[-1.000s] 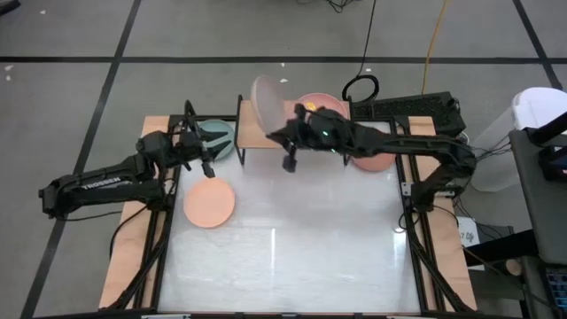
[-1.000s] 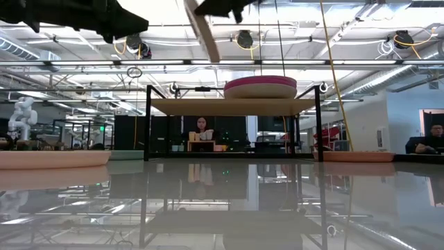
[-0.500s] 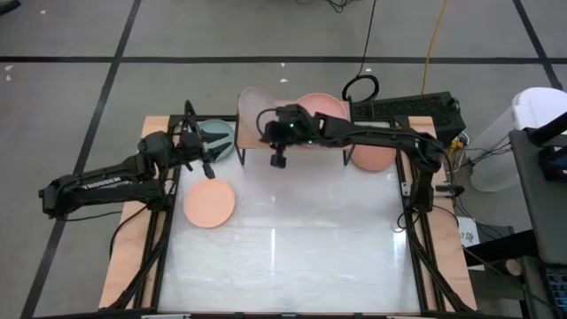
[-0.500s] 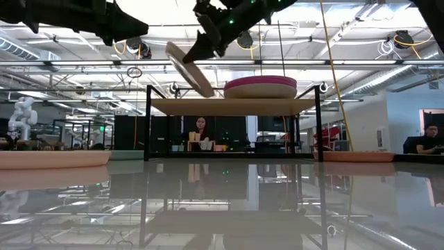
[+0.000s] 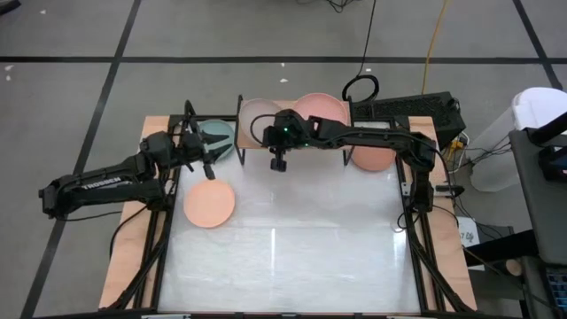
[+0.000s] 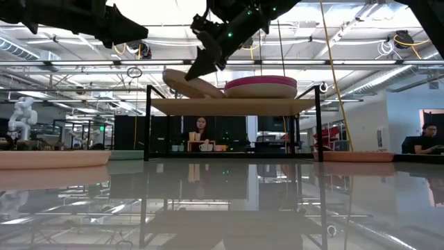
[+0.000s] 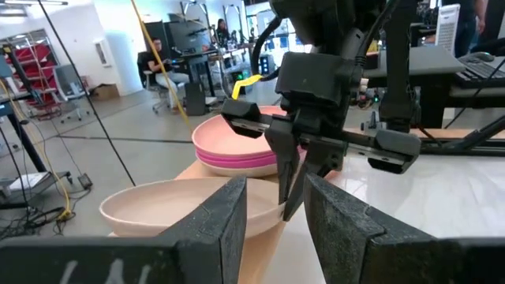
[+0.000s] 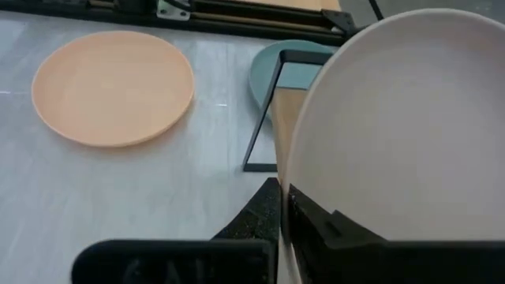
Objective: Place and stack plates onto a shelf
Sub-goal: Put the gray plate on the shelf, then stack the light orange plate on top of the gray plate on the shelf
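My right gripper (image 5: 276, 135) is clamped on the rim of a beige plate (image 5: 258, 119), fingers pinched together on its edge. The plate is tilted, low edge touching the shelf (image 6: 232, 106) top on its left half, just beside the magenta-and-pink stack (image 6: 260, 87) on the right half. My left gripper (image 5: 209, 152) hovers off the shelf's left end, fingers (image 7: 225, 225) apart, nothing between them. A teal plate (image 5: 215, 136) lies on the table under it, partly hidden by the arm. A peach plate (image 5: 209, 203) lies flat on the table nearer the front. Another salmon plate (image 5: 374, 158) lies right of the shelf.
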Controlling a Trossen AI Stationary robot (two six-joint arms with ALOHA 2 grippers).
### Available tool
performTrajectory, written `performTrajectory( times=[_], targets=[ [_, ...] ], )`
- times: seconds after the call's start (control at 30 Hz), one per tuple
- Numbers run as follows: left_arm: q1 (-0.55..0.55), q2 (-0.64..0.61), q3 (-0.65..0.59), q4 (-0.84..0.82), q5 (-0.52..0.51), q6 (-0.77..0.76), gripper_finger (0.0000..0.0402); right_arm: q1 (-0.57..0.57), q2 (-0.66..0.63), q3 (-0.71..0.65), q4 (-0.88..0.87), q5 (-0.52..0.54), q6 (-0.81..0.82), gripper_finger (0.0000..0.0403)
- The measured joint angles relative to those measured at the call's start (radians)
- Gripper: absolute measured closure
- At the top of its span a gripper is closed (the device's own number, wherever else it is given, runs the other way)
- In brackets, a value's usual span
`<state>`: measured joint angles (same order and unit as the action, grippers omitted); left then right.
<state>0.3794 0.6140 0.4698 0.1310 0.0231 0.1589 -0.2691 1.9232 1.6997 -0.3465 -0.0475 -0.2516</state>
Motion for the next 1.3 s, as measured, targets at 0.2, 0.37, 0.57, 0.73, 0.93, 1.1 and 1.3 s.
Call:
performTrajectory(
  times=[0.2, 0.37, 0.57, 0.73, 0.93, 1.1, 1.3],
  targets=[
    [0.000, 0.000, 0.000, 0.000, 0.000, 0.001, 0.0268, -0.002, 0.000, 0.000, -0.011, -0.002, -0.002, 0.0376],
    [0.000, 0.000, 0.000, 0.000, 0.000, 0.001, 0.0268, -0.010, 0.000, 0.000, -0.011, 0.022, 0.009, 0.0349],
    [0.000, 0.000, 0.000, 0.000, 0.000, 0.001, 0.0268, -0.011, 0.000, -0.001, -0.011, 0.147, 0.019, 0.0325],
    [0.000, 0.000, 0.000, 0.000, 0.000, 0.001, 0.0268, -0.011, 0.000, -0.001, -0.020, 0.151, 0.009, 0.0318],
    [0.000, 0.000, 0.000, 0.000, 0.000, 0.000, 0.0268, 0.012, 0.000, -0.001, -0.038, 0.150, 0.000, 0.0301],
    [0.000, 0.000, 0.000, -0.011, -0.060, 0.004, 0.0268, 0.048, -0.041, -0.003, -0.032, 0.151, 0.000, 0.0285],
    [-0.007, 0.000, 0.006, -0.106, -0.108, 0.018, 0.0268, 0.127, -0.154, -0.003, -0.067, 0.155, 0.004, 0.0282]
  ],
)
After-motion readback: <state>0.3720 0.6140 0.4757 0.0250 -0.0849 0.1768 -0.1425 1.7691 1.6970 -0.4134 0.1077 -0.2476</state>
